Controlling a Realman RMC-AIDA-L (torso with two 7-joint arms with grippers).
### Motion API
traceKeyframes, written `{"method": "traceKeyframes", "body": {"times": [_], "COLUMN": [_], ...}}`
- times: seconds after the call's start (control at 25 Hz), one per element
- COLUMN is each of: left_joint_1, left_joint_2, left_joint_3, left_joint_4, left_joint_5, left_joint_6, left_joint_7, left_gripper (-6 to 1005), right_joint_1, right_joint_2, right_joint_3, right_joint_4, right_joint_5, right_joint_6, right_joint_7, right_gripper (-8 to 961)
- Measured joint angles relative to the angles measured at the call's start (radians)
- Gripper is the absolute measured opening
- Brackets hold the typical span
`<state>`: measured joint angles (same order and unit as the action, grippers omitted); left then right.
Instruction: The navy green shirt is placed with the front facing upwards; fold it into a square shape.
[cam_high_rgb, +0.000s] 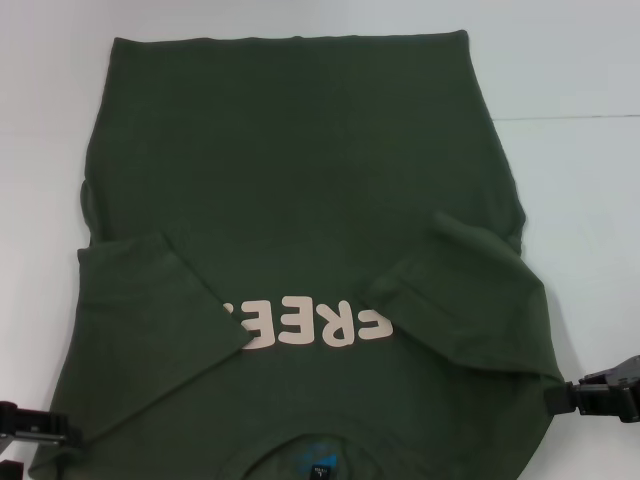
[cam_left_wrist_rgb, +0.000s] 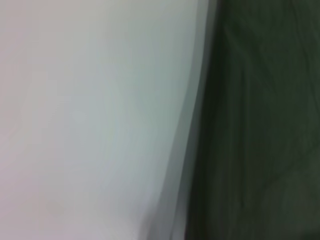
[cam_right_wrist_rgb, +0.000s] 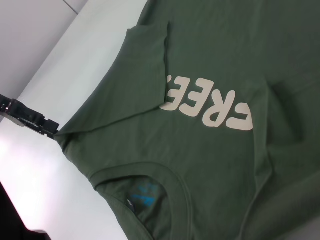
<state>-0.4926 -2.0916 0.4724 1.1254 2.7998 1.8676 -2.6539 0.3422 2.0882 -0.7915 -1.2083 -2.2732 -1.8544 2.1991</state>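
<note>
The navy green shirt (cam_high_rgb: 300, 180) lies flat on the white table (cam_high_rgb: 580, 60), front up, collar toward me. Both sleeves are folded in over the chest, partly covering the pale letters (cam_high_rgb: 310, 322). The blue neck label (cam_high_rgb: 318, 455) shows at the near edge. My left gripper (cam_high_rgb: 60, 425) is at the shirt's near left shoulder corner. In the right wrist view this gripper (cam_right_wrist_rgb: 52, 130) is open at that corner of the shirt (cam_right_wrist_rgb: 225, 165). My right gripper (cam_high_rgb: 570, 392) touches the near right shoulder edge. The left wrist view shows only the cloth edge (cam_left_wrist_rgb: 265, 125).
Bare white table surface lies to the left (cam_high_rgb: 40, 120) and right of the shirt. A thin seam line (cam_high_rgb: 570, 117) runs across the table at the far right. The table's edge (cam_right_wrist_rgb: 45, 55) shows in the right wrist view.
</note>
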Motion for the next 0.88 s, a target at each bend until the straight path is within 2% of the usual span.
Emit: {"method": "traceKeyframes", "body": {"times": [0.24,0.8,0.88], "left_joint_1": [-0.009,-0.016,-0.017], "left_joint_2": [0.004,0.007,0.007], "left_joint_3": [0.0,0.0,0.0], "left_joint_4": [-0.041,-0.05,-0.05], "left_joint_5": [0.001,0.015,0.023], "left_joint_6": [-0.019,-0.047,-0.047], "left_joint_7": [0.007,0.022,0.022], "left_gripper": [937,835,741], "right_joint_1": [0.005,0.014,0.014], "right_joint_2": [0.0,-0.001,-0.001], "right_joint_3": [0.0,0.003,0.003], "right_joint_4": [0.007,0.012,0.012], "right_joint_5": [0.0,0.0,0.0], "right_joint_6": [0.0,0.0,0.0], "right_joint_7": [0.0,0.002,0.002], "right_gripper": [31,30,30]}}
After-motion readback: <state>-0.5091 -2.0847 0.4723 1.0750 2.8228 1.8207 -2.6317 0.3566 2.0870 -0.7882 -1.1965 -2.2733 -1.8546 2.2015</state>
